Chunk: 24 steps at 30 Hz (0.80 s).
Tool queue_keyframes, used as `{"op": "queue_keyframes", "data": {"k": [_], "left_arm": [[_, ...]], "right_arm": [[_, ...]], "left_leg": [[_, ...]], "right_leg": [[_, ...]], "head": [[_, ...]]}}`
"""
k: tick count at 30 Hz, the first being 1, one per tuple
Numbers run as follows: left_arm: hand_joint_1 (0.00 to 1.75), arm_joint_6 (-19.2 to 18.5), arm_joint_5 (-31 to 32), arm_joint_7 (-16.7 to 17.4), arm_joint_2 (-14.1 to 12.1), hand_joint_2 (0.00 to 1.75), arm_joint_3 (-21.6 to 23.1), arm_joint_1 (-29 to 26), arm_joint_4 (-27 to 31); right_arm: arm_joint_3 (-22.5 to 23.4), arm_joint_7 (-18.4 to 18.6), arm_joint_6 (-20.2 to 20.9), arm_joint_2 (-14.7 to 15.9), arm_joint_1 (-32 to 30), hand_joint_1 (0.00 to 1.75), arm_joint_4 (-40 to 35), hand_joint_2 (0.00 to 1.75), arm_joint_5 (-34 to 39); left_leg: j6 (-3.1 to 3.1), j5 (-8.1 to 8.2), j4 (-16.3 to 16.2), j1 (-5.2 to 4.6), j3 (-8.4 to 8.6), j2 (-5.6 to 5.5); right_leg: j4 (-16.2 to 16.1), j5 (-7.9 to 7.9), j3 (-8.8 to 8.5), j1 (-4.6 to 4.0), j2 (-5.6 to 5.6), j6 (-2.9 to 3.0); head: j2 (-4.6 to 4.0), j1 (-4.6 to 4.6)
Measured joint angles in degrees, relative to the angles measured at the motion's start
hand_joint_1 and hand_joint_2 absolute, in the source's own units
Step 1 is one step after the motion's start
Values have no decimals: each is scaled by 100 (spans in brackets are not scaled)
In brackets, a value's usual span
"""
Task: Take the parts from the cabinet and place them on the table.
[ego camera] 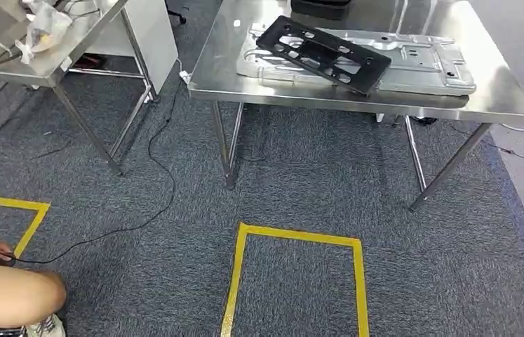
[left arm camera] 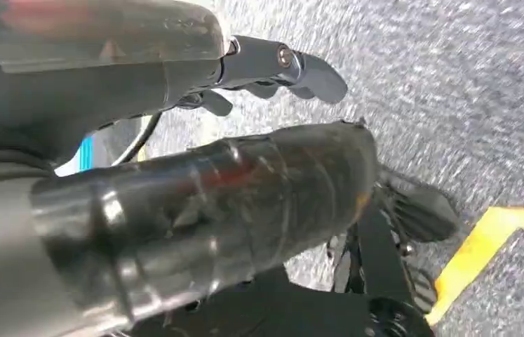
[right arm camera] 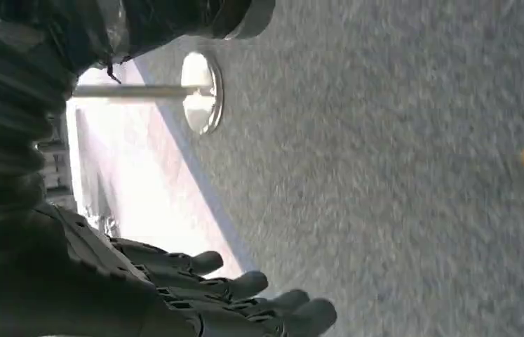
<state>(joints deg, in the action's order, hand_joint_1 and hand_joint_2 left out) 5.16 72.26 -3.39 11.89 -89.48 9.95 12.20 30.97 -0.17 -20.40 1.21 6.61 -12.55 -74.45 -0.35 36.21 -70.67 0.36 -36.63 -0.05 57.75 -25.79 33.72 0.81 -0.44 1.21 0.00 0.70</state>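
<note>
In the head view a black perforated part (ego camera: pixel 323 53) lies aslant on top of a flat silver stamped metal part (ego camera: pixel 424 62). Both rest on the steel table (ego camera: pixel 504 104) ahead. My left hand (left arm camera: pixel 196 161) hangs over the grey carpet, its thick thumb and its fingers (left arm camera: pixel 294 67) apart, holding nothing. My right hand (right arm camera: pixel 175 295) also hangs low over the carpet, with its fingers (right arm camera: pixel 273 309) stretched out and nothing in them.
A second steel table (ego camera: pixel 48 67) with crumpled bags stands at the left. A yellow tape rectangle (ego camera: pixel 297 235) marks the floor before the table. A crouching person (ego camera: pixel 6 295) is at the bottom left, beside a black cable (ego camera: pixel 164 189). A round metal foot (right arm camera: pixel 201 91) stands near my right hand.
</note>
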Motion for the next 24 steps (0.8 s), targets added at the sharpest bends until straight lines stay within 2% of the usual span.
{"op": "queue_keyframes", "data": {"k": [1, 2, 3, 5, 6, 7, 10, 11, 12, 13, 15, 16, 17, 18, 19, 20, 21, 22, 23, 24], "left_arm": [[0, 9, -24, 9, 0, 0, 0, 0, 0], [0, 11, -33, 13, 0, 0, -2, -4, 0], [0, 18, -48, 13, 0, 0, -2, -5, 0], [0, 26, -75, 13, -9, 0, -2, -2, 0], [0, 26, -79, 13, -9, 0, -2, 9, 0], [0, 26, -83, 13, -9, 0, -2, 23, 0], [0, 50, -136, 15, -11, 0, -2, 11, 0], [0, 64, -145, 15, -9, 0, -2, -1, 0], [0, 68, -160, 15, -9, 0, -2, 11, 0], [0, 72, -177, 15, -11, 0, -2, 18, 0], [0, 77, -192, 13, -9, 0, -2, 10, 0], [0, 87, -201, 13, -9, 0, -4, 0, 0], [0, 92, -210, 13, -9, 0, -4, -7, 0], [0, 98, -232, 13, -9, 0, -4, -10, 0], [0, 109, -260, 13, -7, 0, -4, -8, 0], [0, 120, -276, 11, -7, 0, -4, -8, 0], [0, 131, -287, 11, -2, 0, -4, -6, 0], [0, 131, -297, 9, 11, 0, -4, -10, 0], [0, 138, -304, 2, 11, 0, -4, 0, 0], [0, 144, -308, -2, 11, 0, -4, 5, 0]], "right_arm": [[29, 15, 36, -40, -16, 0, 2, 175, 22], [64, 22, 51, -64, -29, 0, 7, 175, 42], [94, 37, 55, -92, -41, 0, 7, 175, 50], [156, 63, 75, -140, -63, 0, 11, 175, 72], [182, 79, 92, -160, -64, 0, 13, 175, 88], [208, 83, 112, -162, -66, 0, 13, 175, 99], [287, 87, 169, -199, -72, 0, 13, 175, 114], [328, 94, 186, -208, -91, 0, 13, 175, 125], [359, 94, 202, -213, -101, 0, 15, 175, 134], [385, 94, 214, -223, -115, 0, 15, 175, 145], [437, 90, 243, -282, -120, 0, 20, 175, 175], [459, 85, 243, -302, -123, 0, 22, 175, 186], [479, 85, 247, -317, -125, 0, 22, 175, 193], [490, 85, 254, -326, -130, 0, 22, 175, 193], [492, 85, 256, -344, -136, 0, 22, 175, 190], [492, 85, 254, -352, -141, 0, 22, 175, 175], [492, 85, 254, -363, -136, 0, 22, 175, 173], [499, 85, 256, -363, -129, 0, 20, 175, 173], [505, 83, 256, -392, -130, 0, 20, 175, 171], [512, 79, 258, -405, -134, 0, 22, 175, 168]], "left_leg": [[-21, 164, -395, 5, -135, 1], [-30, 155, -486, 15, -124, 1], [-36, 22, -293, 27, 25, 1], [-27, -392, 692, 41, 642, 2], [-13, -478, 1215, 46, 966, -1], [30, -417, 1326, -3, 959, -10], [156, -523, 1311, -28, 911, -23], [207, -600, 1356, -11, 888, -13], [247, -664, 1370, 17, 853, 24], [302, -703, 1370, 18, 789, 23], [331, -778, 1366, 2, 678, 42], [334, -820, 1361, -11, 629, 49], [331, -857, 1353, -23, 573, 59], [324, -892, 1342, -27, 523, 60], [320, -913, 1335, -32, 485, 60], [313, -933, 1324, -37, 457, 57], [296, -946, 1311, -38, 445, 56], [272, -962, 1302, -54, 426, 58], [234, -986, 1306, -55, 423, 62], [201, -1007, 1307, -49, 429, 69]], "right_leg": [[9, 34, 52, -4, -1, -4], [21, 62, 97, -4, -1, -14], [39, 88, 139, -3, 2, -27], [102, 120, 222, 11, 13, -68], [150, 138, 251, 11, 20, -96], [179, 153, 279, -22, 19, -130], [131, 266, 276, -1, 24, -259], [123, 300, 287, 4, 34, -303], [208, 176, 330, 27, 50, -318], [433, -111, 419, 25, 44, -330], [1290, -733, 702, 36, 45, -365], [1692, -925, 811, 36, 45, -374], [1882, -955, 812, 36, 44, -373], [1774, -862, 664, 35, 43, -361], [1445, -702, 399, 29, 44, -335], [908, -509, 24, 15, 44, -293], [344, -392, -359, -21, 47, -224], [-29, -489, -574, -55, 38, -168], [-30, -419, -561, -62, 25, -175], [-58, -414, -545, -78, 30, -158]], "head": [[0, 2], [0, 0], [0, 2], [0, 2], [0, 2], [0, 2], [0, -4], [0, -7], [0, -7], [0, -15], [0, -13], [0, -11], [0, -13], [0, -11], [0, -13], [0, -13], [0, -13], [0, -11], [0, -6], [0, -18]]}}
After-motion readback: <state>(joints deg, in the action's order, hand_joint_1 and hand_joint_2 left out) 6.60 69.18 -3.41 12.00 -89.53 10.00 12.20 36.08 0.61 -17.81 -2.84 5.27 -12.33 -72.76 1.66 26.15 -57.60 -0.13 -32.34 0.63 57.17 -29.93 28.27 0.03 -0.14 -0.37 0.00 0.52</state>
